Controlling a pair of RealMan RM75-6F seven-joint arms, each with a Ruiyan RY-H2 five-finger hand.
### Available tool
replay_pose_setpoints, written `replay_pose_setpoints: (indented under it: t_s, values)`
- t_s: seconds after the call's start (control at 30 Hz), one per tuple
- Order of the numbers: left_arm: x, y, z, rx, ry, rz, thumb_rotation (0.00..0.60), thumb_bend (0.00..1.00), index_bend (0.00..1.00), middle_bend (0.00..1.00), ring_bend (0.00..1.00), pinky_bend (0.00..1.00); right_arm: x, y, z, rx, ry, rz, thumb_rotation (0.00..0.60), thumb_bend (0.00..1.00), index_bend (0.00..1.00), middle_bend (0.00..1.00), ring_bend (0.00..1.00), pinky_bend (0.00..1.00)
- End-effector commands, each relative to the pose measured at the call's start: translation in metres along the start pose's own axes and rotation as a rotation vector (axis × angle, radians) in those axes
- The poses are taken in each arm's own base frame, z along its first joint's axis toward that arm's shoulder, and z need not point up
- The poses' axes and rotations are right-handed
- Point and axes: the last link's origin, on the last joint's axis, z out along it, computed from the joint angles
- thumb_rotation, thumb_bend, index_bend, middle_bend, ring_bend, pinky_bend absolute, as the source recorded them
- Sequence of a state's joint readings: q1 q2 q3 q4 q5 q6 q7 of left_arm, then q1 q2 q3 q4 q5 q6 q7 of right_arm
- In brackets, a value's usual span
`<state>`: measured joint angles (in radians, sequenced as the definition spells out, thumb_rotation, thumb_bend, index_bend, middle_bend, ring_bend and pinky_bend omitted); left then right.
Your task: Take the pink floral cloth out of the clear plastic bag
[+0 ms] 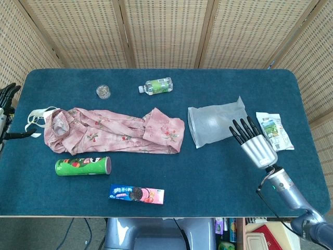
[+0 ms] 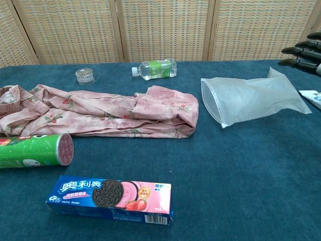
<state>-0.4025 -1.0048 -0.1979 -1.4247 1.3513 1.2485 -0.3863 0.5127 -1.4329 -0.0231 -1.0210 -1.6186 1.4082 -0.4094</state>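
The pink floral cloth [image 1: 109, 130] [image 2: 100, 113] lies stretched across the left half of the blue table, fully outside the bag. The clear plastic bag [image 1: 216, 122] [image 2: 253, 100] lies flat and empty at the right, its mouth facing the cloth. My right hand [image 1: 251, 140] [image 2: 306, 52] hovers just right of the bag with fingers spread, holding nothing. Off the table's left edge, my left hand [image 1: 8, 112] is open, apart from the cloth's end.
A green chip can [image 1: 83, 166] [image 2: 32, 149] and a blue cookie box [image 1: 136, 194] [image 2: 111, 196] lie near the front. A small water bottle [image 1: 157, 86] [image 2: 154, 69] and a little jar [image 1: 103, 91] [image 2: 84, 76] sit at the back. A snack packet [image 1: 274, 130] lies at the right.
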Motion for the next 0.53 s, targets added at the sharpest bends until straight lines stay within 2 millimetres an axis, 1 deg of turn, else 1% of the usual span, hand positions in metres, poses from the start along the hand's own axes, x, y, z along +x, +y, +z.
replay_pose_setpoints:
  t_s: [0.03,0.13,0.23,0.3,0.37,0.53]
  values:
    - [-0.007,0.007,-0.048,0.007,0.056,0.019,0.600,0.11,0.00,0.00,0.00,0.00,0.022,0.012,-0.036,-0.155,0.029,0.186,0.600,0.00,0.00,0.00,0.00,0.00]
    - [-0.016,0.010,-0.070,0.029,0.076,0.029,0.600,0.11,0.00,0.00,0.00,0.00,0.031,0.012,-0.051,-0.209,0.037,0.269,0.600,0.00,0.00,0.00,0.00,0.00]
    - [-0.031,0.014,-0.102,0.073,0.069,0.051,0.600,0.11,0.00,0.00,0.00,0.00,0.040,0.007,-0.073,-0.279,0.031,0.392,0.600,0.00,0.00,0.00,0.00,0.00]
    - [-0.041,0.016,-0.116,0.100,0.067,0.060,0.600,0.11,0.00,0.00,0.00,0.00,0.044,0.004,-0.084,-0.303,0.018,0.454,0.600,0.00,0.00,0.00,0.00,0.00]
    - [-0.049,0.017,-0.129,0.122,0.055,0.062,0.600,0.11,0.00,0.00,0.00,0.00,0.045,0.002,-0.095,-0.326,0.002,0.479,0.600,0.00,0.00,0.00,0.00,0.00]
    - [-0.059,0.021,-0.145,0.123,0.050,0.084,0.600,0.11,0.00,0.00,0.00,0.00,0.045,-0.003,-0.110,-0.356,-0.019,0.536,0.600,0.00,0.00,0.00,0.00,0.00]
